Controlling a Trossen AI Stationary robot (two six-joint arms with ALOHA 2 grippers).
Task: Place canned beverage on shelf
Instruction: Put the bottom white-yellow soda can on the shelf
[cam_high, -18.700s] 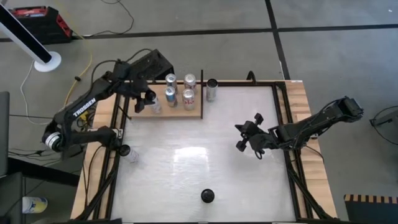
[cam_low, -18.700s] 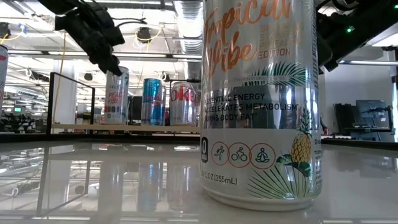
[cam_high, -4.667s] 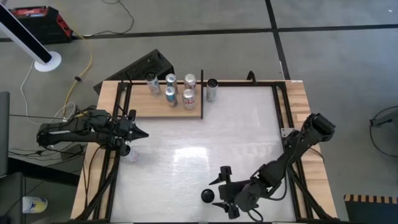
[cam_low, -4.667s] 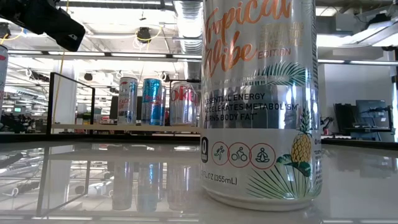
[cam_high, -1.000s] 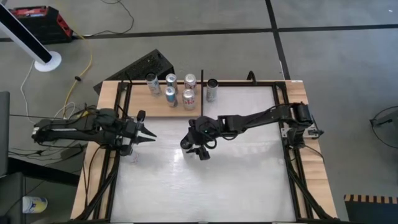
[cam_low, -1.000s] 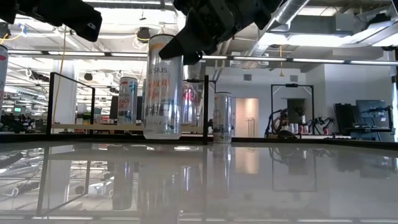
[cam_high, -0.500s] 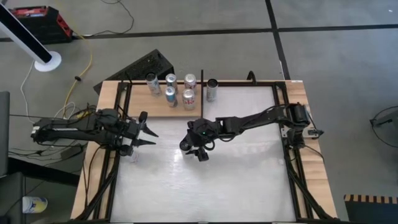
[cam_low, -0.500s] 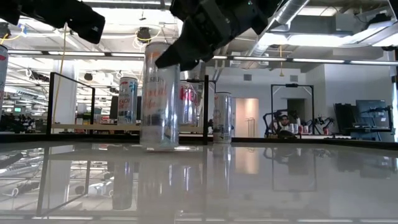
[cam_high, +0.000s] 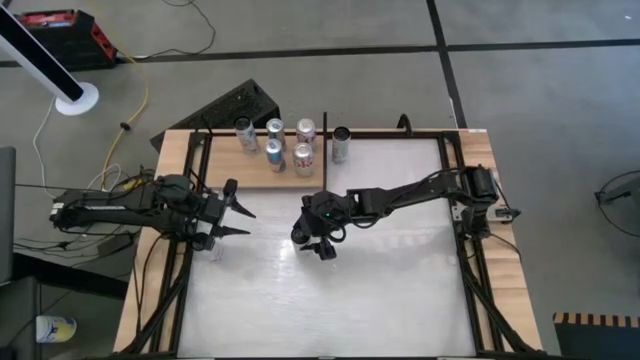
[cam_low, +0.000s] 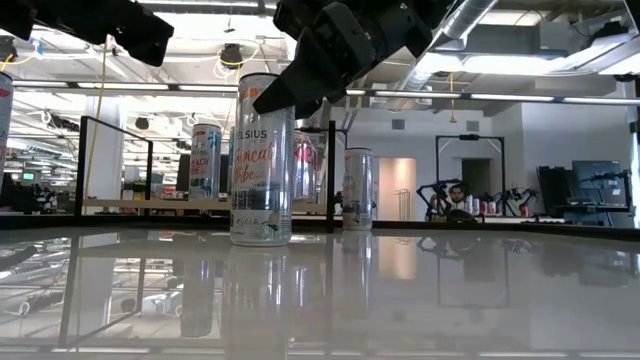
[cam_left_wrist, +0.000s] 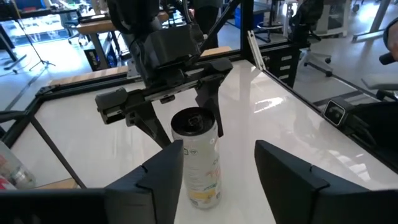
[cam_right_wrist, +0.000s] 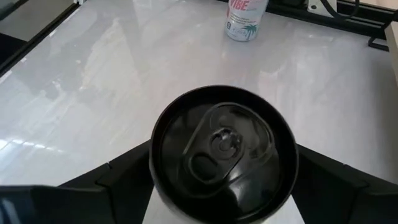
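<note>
A silver canned beverage (cam_low: 262, 170) with a black top (cam_right_wrist: 222, 146) stands upright on the white tabletop near its middle. My right gripper (cam_high: 315, 240) hangs over it, slanting down from the table's right, one open finger on each side of the can's top. My left gripper (cam_high: 240, 212) waits open and empty at the table's left side, pointing level at the can (cam_left_wrist: 199, 155). The shelf (cam_high: 255, 172), a wood board edged by black bars, lies at the far left and carries several cans. My right gripper's fingers (cam_right_wrist: 124, 180) stand close against both sides of the can's upper rim (cam_right_wrist: 155, 155), coming from above and the table's right. I cannot tell whether they touch it. The can stands upright with its base on the tabletop.
One more can (cam_high: 341, 145) stands on the tabletop just right of the shelf's black end bar. Another can (cam_high: 214, 250) stands at the table's left edge, close to my left gripper. Black rails run along both table sides.
My right gripper has sunk a little with the can. A second ago the can hung clear of the tabletop; now it stands upright on it. My left gripper has kept its place and opened its fingers.
</note>
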